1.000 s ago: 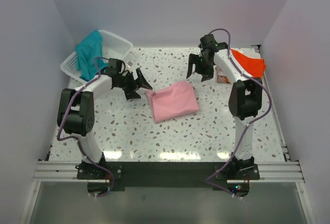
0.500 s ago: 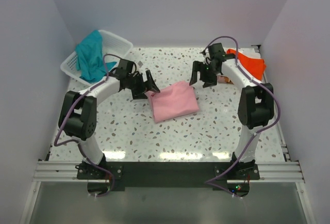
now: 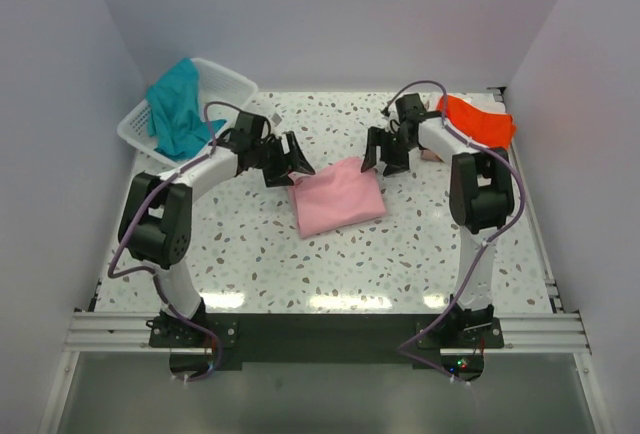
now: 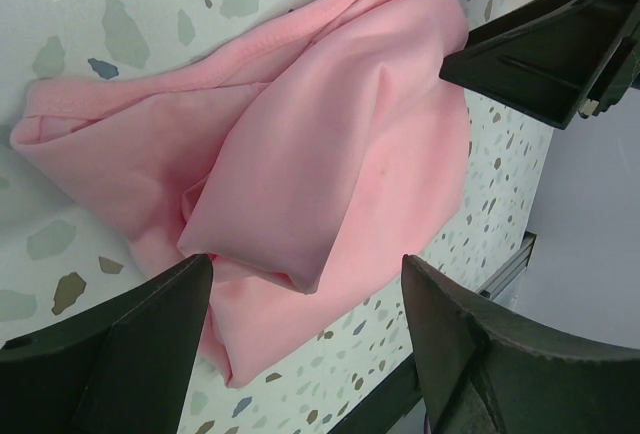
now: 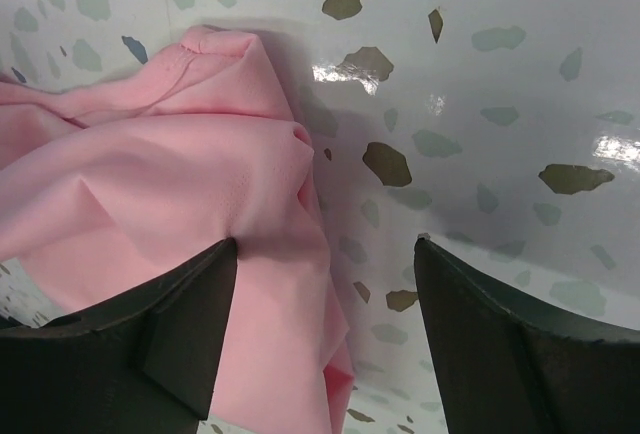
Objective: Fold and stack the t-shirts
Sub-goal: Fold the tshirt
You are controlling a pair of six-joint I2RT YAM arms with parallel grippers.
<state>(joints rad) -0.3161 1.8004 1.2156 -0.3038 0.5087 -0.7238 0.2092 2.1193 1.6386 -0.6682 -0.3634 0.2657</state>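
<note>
Pink t-shirt on desk.
Left hand and right hand, both released, straddle its far corners.

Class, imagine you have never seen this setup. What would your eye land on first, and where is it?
The pink shirt, roughly folded, lies in the middle, with the open left gripper and right gripper at its far corners. Next come the teal shirt, draped over the white basket at far left, and the orange shirt at far right.

1st t-shirt central, basket far left holding 2nd t-shirt, 3rd t-shirt far right
</note>
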